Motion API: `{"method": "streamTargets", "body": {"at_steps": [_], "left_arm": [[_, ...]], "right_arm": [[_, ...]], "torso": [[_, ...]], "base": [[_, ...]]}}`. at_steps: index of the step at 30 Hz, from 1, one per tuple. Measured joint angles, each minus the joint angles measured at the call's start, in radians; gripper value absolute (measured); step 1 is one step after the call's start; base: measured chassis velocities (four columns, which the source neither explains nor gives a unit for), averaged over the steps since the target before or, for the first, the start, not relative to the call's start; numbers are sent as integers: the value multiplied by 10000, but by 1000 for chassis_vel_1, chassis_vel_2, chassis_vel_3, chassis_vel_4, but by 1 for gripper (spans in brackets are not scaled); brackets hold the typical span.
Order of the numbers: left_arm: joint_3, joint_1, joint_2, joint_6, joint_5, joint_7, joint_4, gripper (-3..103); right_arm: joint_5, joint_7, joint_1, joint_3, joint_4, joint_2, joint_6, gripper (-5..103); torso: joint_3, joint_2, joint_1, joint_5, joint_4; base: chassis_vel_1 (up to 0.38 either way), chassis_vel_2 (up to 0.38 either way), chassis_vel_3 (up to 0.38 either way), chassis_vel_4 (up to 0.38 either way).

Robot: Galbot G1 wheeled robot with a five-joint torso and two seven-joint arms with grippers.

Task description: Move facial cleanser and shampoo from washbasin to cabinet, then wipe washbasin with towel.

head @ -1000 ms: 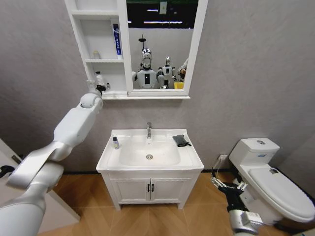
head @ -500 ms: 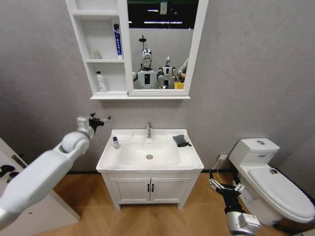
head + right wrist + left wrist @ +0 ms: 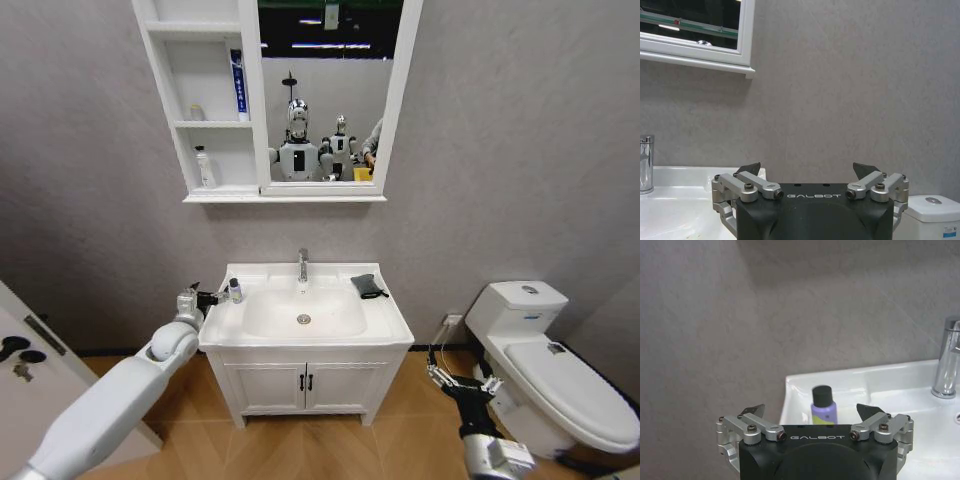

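L gripper lowered from cabinet height to washbasin rim — jaws spread, nothing held.
Small purple bottle stands just ahead of it on basin's left deck; white bottle seen in lowest niche, blue tube – prob. toothpaste – in middle one. Towel lies back-right. R gripper parked low, open.

My left gripper has dropped from the cabinet's lowest niche, upper left of the frame, to centre-left, fingers spread, just left of the small purple bottle on the washbasin.
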Motion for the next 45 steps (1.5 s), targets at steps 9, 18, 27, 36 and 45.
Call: {"method": "streamTargets", "body": {"at_steps": [9, 18, 27, 36, 45], "left_arm": [[924, -1192, -1922, -197, 406, -144, 1927, 100], [991, -2050, -2727, -377, 1455, -50, 3783, 100], [690, -2842, -3603, -653, 2142, 190, 5505, 101], [441, -3520, -4265, -833, 2414, 105, 6636, 98], [198, -3507, -4358, -816, 2544, -165, 6865, 100]], "right_arm": [[136, -2, 70, 58, -167, -21, 85, 100], [378, 2, 198, 156, -468, -155, 90, 100], [522, -8, 338, 74, -692, -304, 92, 100], [660, -18, 389, 89, -818, -380, 101, 100], [678, -24, 417, 75, -841, -393, 107, 100]], "torso": [[1, -1, 2, 2, -3], [2, -1, 2, 0, 0], [2, -1, 2, -2, 1], [1, -1, 2, 0, 0], [1, -1, 2, 0, 2]], "base": [[0, 0, 0, 0], [0, 0, 0, 0], [0, 0, 0, 0], [0, 0, 0, 0], [0, 0, 0, 0]]}}
